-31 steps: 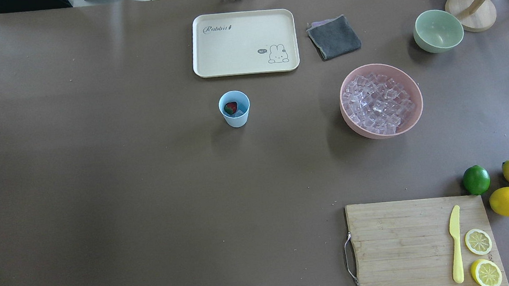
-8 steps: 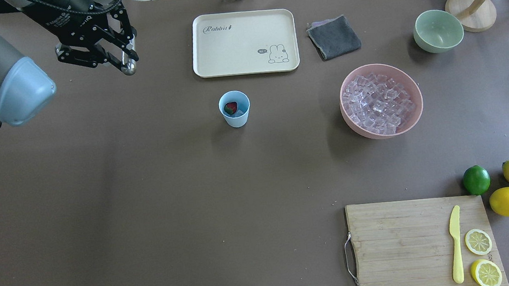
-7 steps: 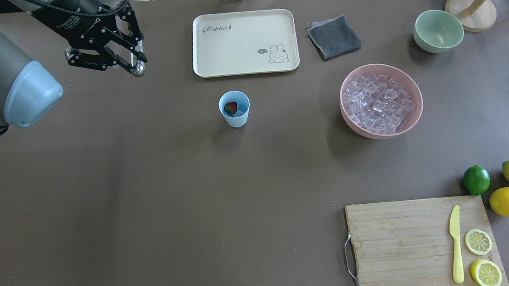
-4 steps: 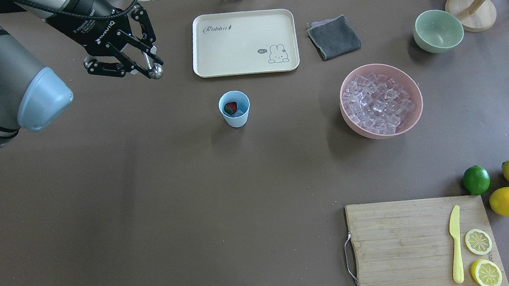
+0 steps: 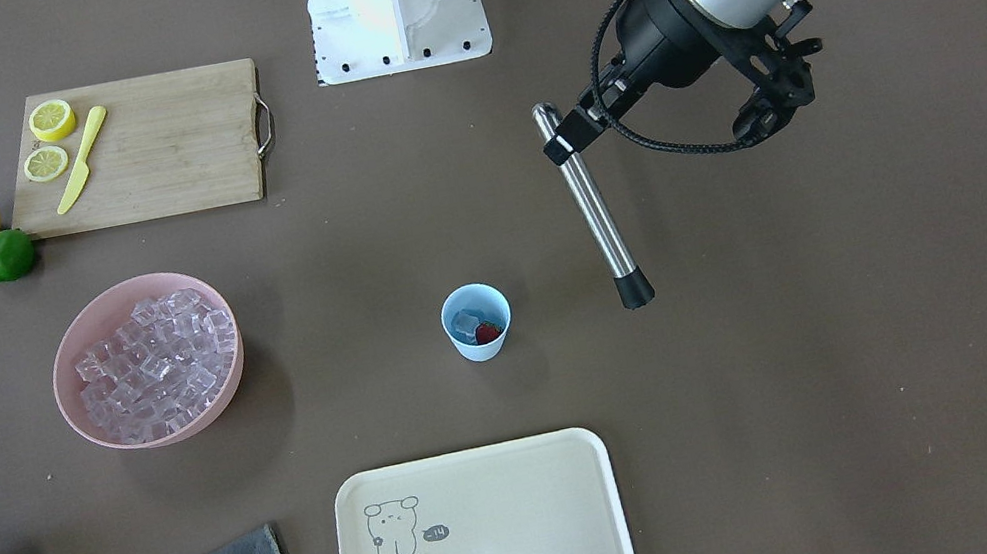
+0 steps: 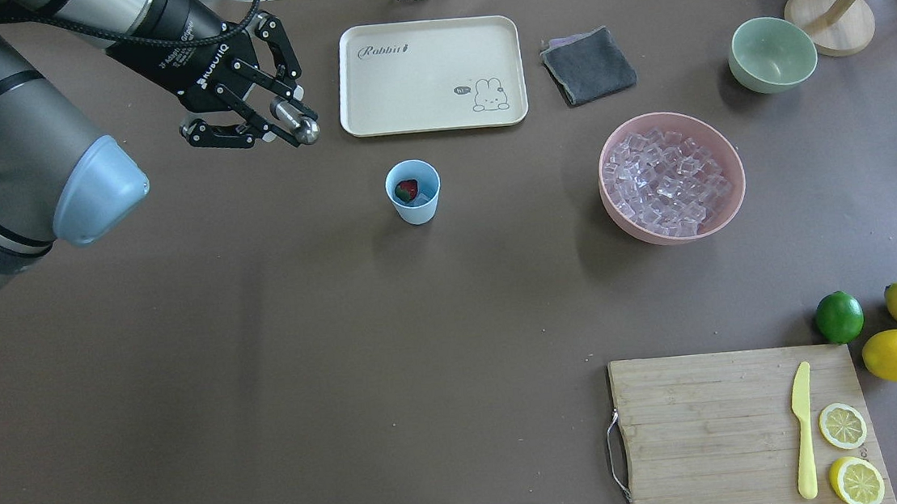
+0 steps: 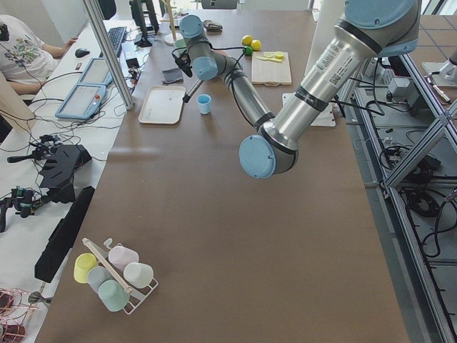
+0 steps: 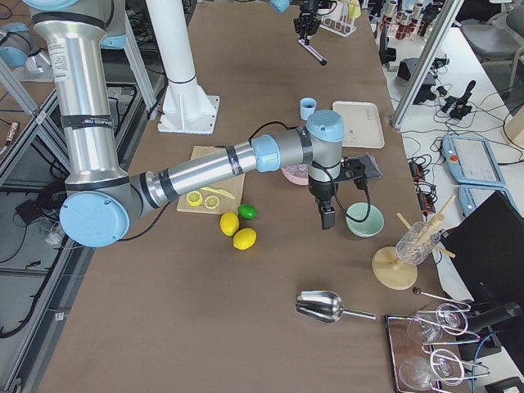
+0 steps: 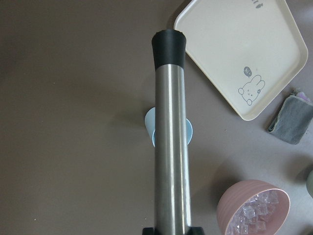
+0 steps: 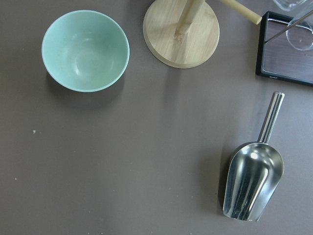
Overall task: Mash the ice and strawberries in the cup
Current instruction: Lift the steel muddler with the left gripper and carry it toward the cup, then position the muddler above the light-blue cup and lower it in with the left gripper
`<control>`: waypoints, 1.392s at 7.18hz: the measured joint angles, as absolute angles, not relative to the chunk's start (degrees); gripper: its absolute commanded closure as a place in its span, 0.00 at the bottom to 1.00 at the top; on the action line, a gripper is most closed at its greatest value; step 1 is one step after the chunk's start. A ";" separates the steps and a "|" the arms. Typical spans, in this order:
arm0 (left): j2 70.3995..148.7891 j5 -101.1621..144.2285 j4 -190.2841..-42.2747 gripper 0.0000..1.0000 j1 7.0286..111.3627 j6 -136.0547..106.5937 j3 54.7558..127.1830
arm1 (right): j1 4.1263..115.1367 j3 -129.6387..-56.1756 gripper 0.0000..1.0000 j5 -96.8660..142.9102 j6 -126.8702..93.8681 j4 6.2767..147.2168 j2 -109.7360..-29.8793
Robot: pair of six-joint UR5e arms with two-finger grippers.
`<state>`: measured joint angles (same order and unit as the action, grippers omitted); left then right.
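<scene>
The pale-blue cup (image 6: 413, 192) (image 5: 476, 323) stands mid-table, just in front of the tray. Inside it lie a dark-red strawberry (image 6: 406, 190) (image 5: 489, 331) and clear ice (image 5: 463, 323). My left gripper (image 6: 287, 120) (image 5: 571, 129) is shut on the top of a steel muddler (image 5: 597, 218) with a black tip, which hangs tilted above the table a short way to the cup's left and apart from it. In the left wrist view the muddler (image 9: 170, 132) hides most of the cup (image 9: 189, 133). My right gripper (image 8: 327, 214) hovers near the green bowl; whether it is open or shut I cannot tell.
A pink bowl (image 6: 720, 149) full of ice cubes sits right of the cup. A cream tray (image 6: 431, 75), grey cloth (image 6: 588, 66) and green bowl (image 6: 772, 55) line the far side. A cutting board (image 6: 716, 431) with knife and lemon slices, a lime and lemons lie front right. A metal scoop (image 10: 252, 178) is beyond.
The left arm has come in from the far left and carried the muddler to the right, towards the cup. The cup and everything else have stayed put.
</scene>
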<state>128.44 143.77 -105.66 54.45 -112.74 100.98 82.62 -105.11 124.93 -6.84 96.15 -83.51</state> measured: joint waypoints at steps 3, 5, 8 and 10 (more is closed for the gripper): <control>128.10 144.57 -108.37 1.00 54.82 -111.27 99.33 | 82.61 -105.91 0.03 124.98 -8.29 96.15 -83.49; 128.29 148.05 -108.64 1.00 55.54 -113.99 99.41 | 82.62 -106.64 0.04 124.94 -9.62 96.21 -83.48; 128.43 152.87 -109.10 1.00 55.13 -119.68 99.62 | 82.62 -109.13 0.04 125.38 -14.37 96.62 -83.89; 128.59 153.67 -109.49 1.00 52.67 -120.41 98.80 | 82.62 -109.37 0.04 125.47 -15.20 96.71 -85.63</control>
<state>128.59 153.67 -109.49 52.67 -120.41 98.80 82.62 -109.37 125.47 -15.20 96.71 -85.63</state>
